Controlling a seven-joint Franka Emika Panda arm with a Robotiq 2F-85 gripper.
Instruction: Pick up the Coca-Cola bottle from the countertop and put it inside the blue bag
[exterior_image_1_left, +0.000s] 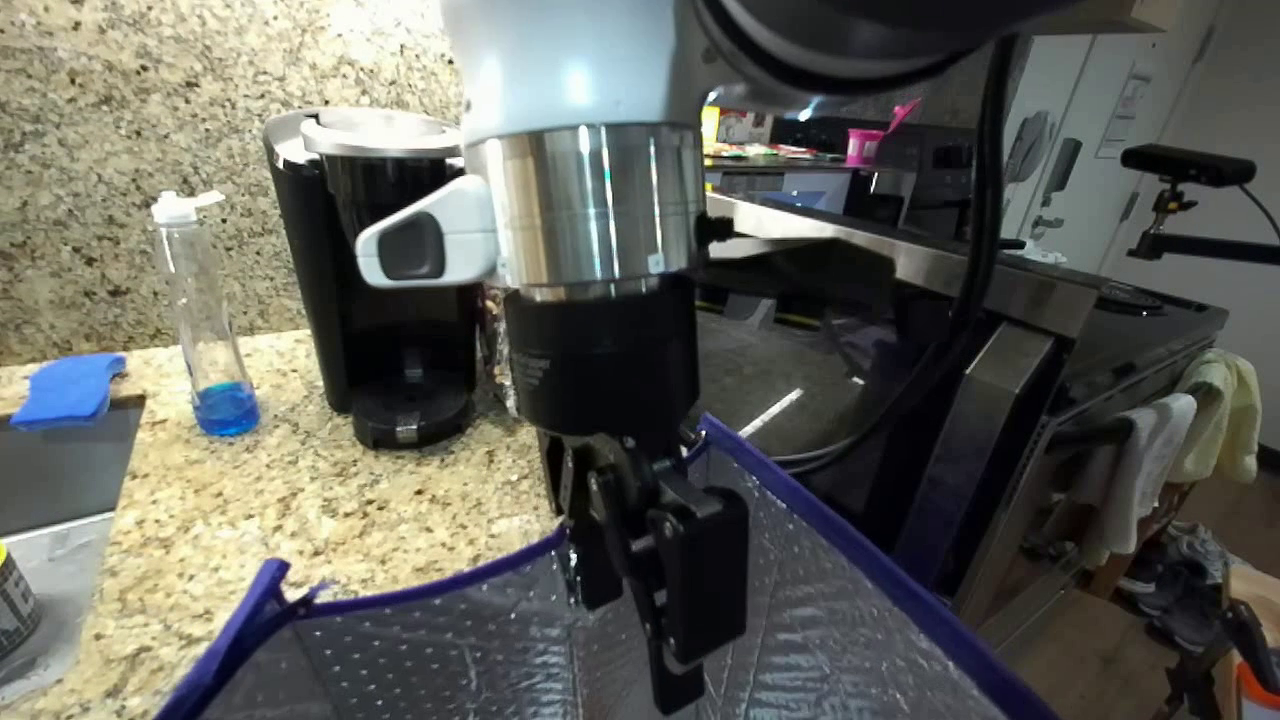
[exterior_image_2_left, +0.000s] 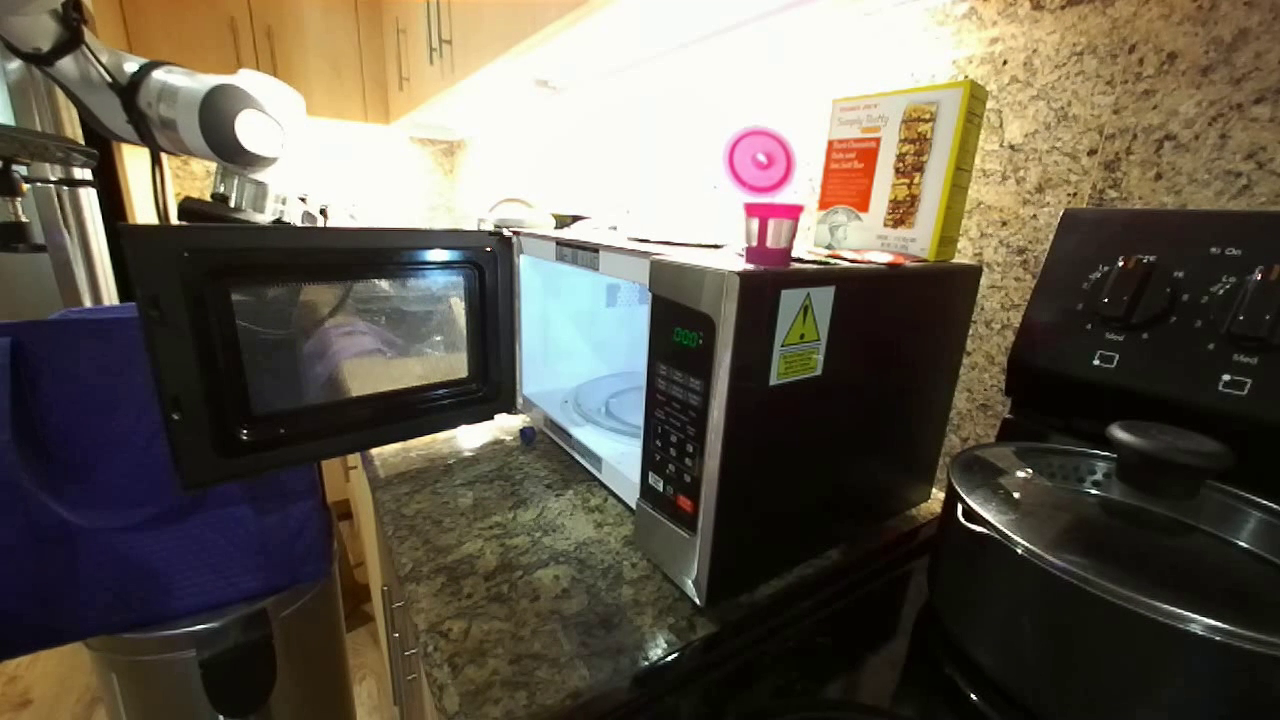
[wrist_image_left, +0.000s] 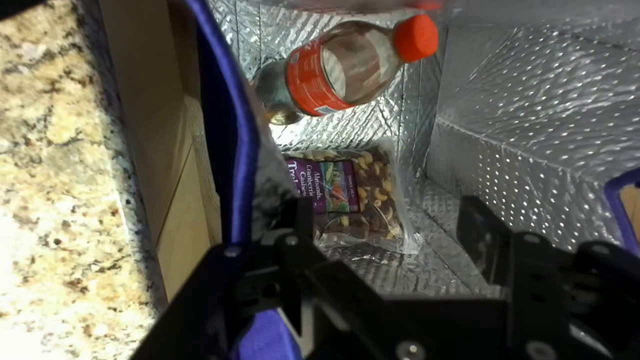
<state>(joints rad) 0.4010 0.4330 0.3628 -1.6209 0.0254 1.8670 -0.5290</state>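
The Coca-Cola bottle (wrist_image_left: 345, 70), clear with a red label and red cap, lies on its side inside the blue bag (wrist_image_left: 242, 125) in the wrist view. The bag is open, with a silver lining and purple-blue rim. The bag also shows in both exterior views, as a rim with lining (exterior_image_1_left: 860, 550) and as a quilted outside (exterior_image_2_left: 170, 540). My gripper (wrist_image_left: 387, 212) is open and empty, with its fingers apart over the bag's opening and clear of the bottle. In an exterior view the gripper (exterior_image_1_left: 635, 640) points down at the bag. The bottle is hidden in both exterior views.
A trail mix packet (wrist_image_left: 350, 195) lies in the bag below the bottle. The granite countertop (wrist_image_left: 65, 175) runs beside the bag. A coffee maker (exterior_image_1_left: 400, 300) and a squeeze bottle with blue liquid (exterior_image_1_left: 225, 400) stand on it. The microwave door (exterior_image_2_left: 330, 340) is open near the bag.
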